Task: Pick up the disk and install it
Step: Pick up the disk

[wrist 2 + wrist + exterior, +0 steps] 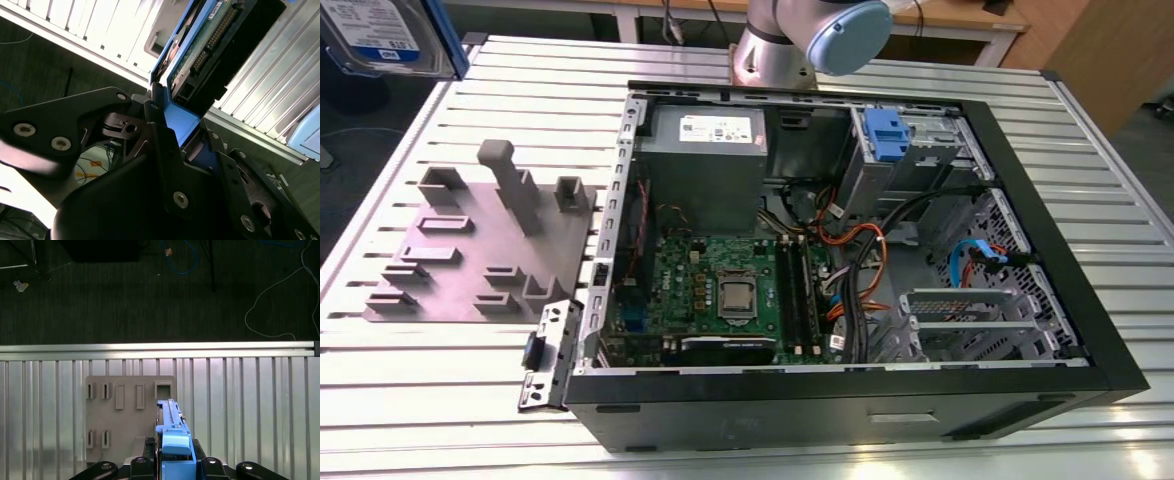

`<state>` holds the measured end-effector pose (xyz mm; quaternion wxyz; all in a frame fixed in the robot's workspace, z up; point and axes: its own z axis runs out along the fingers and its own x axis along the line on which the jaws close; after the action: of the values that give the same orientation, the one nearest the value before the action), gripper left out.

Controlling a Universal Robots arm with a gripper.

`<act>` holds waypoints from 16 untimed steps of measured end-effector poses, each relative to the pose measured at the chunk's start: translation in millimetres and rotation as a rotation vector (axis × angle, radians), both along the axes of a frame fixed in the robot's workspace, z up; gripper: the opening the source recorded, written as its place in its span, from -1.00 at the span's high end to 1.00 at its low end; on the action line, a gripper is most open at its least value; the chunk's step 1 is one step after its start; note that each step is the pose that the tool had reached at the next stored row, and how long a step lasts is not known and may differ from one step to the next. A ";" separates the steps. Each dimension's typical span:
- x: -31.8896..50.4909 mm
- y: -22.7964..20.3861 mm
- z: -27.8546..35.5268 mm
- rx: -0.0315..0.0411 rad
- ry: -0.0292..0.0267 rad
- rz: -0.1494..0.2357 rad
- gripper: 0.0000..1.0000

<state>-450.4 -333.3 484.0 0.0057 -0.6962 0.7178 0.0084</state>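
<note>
You have one disk in play, and the gripper has its two black fingers clamped on the blue frame at one end of it. The drive hangs on edge, with its labelled face showing in the exterior view and its circuit-board face in the second wrist view. My read is that gripping the plastic frame keeps the fingers off the board and leaves the connector end free. The disk is in the air over the one grey holder, clear of it and well apart from the one computer case, towards the exterior view's left. That case lies on its side with the panel off, likely so the bays near the blue latch can be reached from above. On the holder you can count seven slots in the first wrist view; the gripper hides the rest. Holder and case both rest on one slatted table
</note>
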 end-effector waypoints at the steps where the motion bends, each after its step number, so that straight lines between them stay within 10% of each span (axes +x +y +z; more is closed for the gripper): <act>1: 0.0 0.0 0.6 0.0000 0.0000 0.000 0.26; 16: 0.1 0.0 6.9 -0.0003 0.0000 0.000 0.26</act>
<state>-450.3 -333.3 490.9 0.0056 -0.6962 0.7178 0.0082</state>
